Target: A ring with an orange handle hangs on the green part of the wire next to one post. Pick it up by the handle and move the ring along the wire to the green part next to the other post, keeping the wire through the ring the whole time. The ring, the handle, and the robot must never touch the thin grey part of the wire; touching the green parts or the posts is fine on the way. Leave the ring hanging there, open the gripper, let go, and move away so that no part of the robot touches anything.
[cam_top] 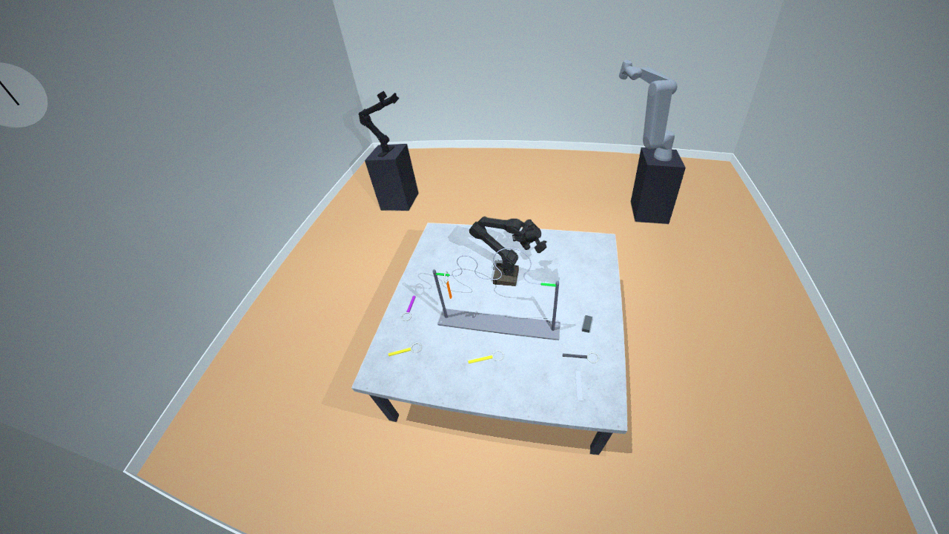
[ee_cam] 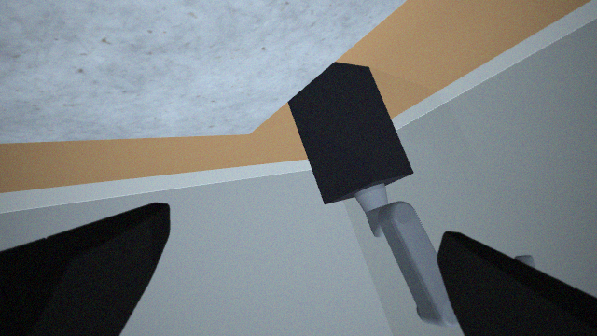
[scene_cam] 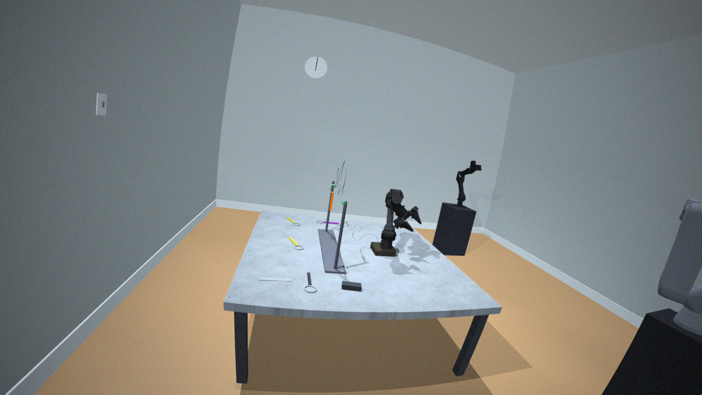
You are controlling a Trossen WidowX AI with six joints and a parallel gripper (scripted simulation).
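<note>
Over the far side of the table (cam_top: 491,391) (scene_cam: 363,312) (ee_cam: 140,70), the gripper (cam_top: 528,247) (scene_cam: 412,224) hangs with its fingers spread wide, holding nothing; the ring (cam_top: 446,274) (scene_cam: 333,187) is up by the post (cam_top: 440,295) (scene_cam: 327,216) at the top view's left, its orange handle (cam_top: 448,289) (scene_cam: 331,201) dangling nearly upright, long axis downward; and the fingers point away from it, toward the opposite side of the arm's base (cam_top: 497,277) (scene_cam: 377,249)! The one arm must swing right around to reach that handle, well apart from it now; the looping grey wire (cam_top: 467,256) (scene_cam: 345,169) stands as the hazard, so a low approach, fingers straddling the handle beneath the wire, looks wiser; the other post (cam_top: 556,305) (scene_cam: 340,235), with its green part (cam_top: 549,285) (scene_cam: 344,202), waits at the far end.
</note>
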